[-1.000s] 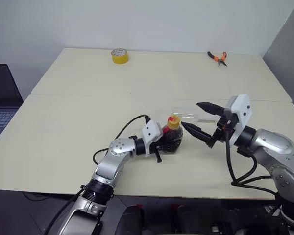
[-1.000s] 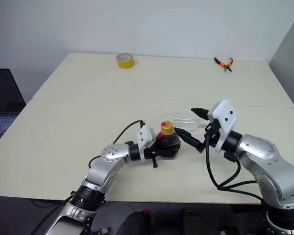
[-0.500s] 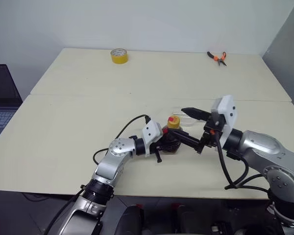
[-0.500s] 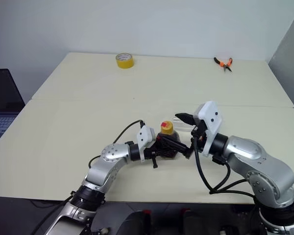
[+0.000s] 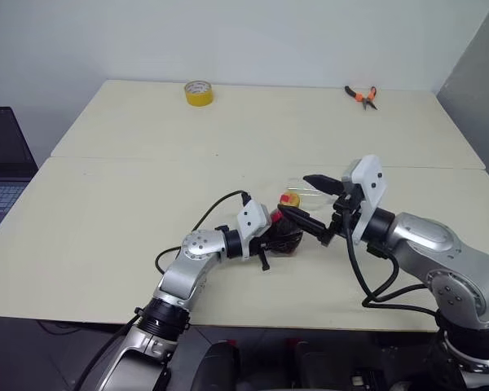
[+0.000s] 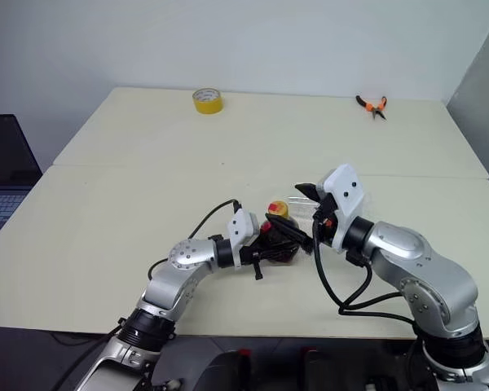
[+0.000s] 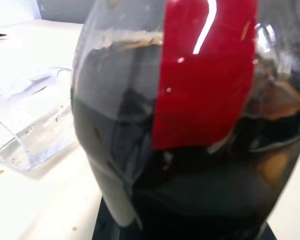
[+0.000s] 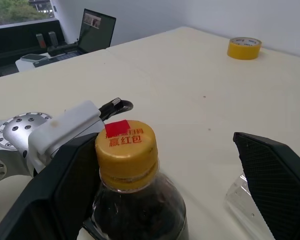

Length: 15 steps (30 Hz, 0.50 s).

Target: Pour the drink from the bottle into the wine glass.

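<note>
A pale cream table [image 5: 130,204] carries everything; a seam runs across it from side to side, dividing a far panel from a near one. Behind it stands a plain light wall, with a grey panel at the far right corner. A dark laptop [image 5: 4,167] sits off the table's left edge.

On the table there is one bottle [image 5: 285,232], one wine glass [image 5: 310,192], one roll of yellow tape [image 5: 199,93] and one pair of orange-handled pliers [image 5: 362,96]. The tape lies near the far edge, left of the middle; the pliers lie near the far right corner.

The bottle stands upright on the near panel, about midway along the table and closer to the near edge than to the seam. Its yellow cap [image 8: 126,145] is on, and the dark drink [image 7: 190,190] fills most of it. The left gripper [image 5: 270,238] is clamped tight around the bottle's body from the left. The wine glass lies on its side just behind the bottle, toward the seam.

The right gripper [image 5: 308,201] comes in from the right with its fingers spread wide, holding nothing. One finger [image 8: 55,200] is beside the bottle's shoulder and the other on the far side of the cap, so the cap sits between them without contact.
</note>
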Tool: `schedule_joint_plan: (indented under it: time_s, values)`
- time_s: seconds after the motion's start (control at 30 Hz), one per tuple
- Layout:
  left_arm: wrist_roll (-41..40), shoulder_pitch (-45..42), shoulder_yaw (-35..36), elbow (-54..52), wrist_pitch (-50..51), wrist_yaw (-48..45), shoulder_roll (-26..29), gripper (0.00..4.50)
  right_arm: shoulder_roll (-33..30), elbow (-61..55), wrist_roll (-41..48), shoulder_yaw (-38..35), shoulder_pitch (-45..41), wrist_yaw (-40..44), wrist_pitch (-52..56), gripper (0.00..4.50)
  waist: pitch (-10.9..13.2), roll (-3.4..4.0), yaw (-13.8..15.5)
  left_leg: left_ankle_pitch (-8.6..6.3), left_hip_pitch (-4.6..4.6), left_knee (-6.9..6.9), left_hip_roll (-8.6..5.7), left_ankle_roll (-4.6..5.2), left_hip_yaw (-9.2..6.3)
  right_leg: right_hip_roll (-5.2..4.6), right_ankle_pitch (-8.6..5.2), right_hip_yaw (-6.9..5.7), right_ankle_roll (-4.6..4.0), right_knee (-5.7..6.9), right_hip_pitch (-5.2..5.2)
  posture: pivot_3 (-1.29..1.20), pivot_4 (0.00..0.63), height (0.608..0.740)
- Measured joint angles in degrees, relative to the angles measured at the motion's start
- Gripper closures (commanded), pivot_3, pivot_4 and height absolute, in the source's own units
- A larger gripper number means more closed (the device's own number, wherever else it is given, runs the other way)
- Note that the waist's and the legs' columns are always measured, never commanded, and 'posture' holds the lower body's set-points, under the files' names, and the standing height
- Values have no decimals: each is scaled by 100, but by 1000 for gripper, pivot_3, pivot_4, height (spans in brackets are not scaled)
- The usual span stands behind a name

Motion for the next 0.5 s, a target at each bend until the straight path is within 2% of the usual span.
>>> schedule_joint_plan:
  time_s: [0.37, 0.5]
  values:
    - [-1, -1, 1, 0, -14, -7, 3, 3855, -450, -273, 1129, -740, 254, 231, 403, 0, 0, 0, 0, 0, 0, 0, 1, 0, 0, 1, 0, 0, 0, 0, 0, 0, 150, 740]
    - [-1, -1, 2, 1, -20, -12, 8, 3855, -486, -411, 1422, -721, 318, 203, 503, 0, 0, 0, -2, 0, 1, -1, 1, 1, 1, 1, 0, 1, 0, 1, 1, 0, 150, 740]
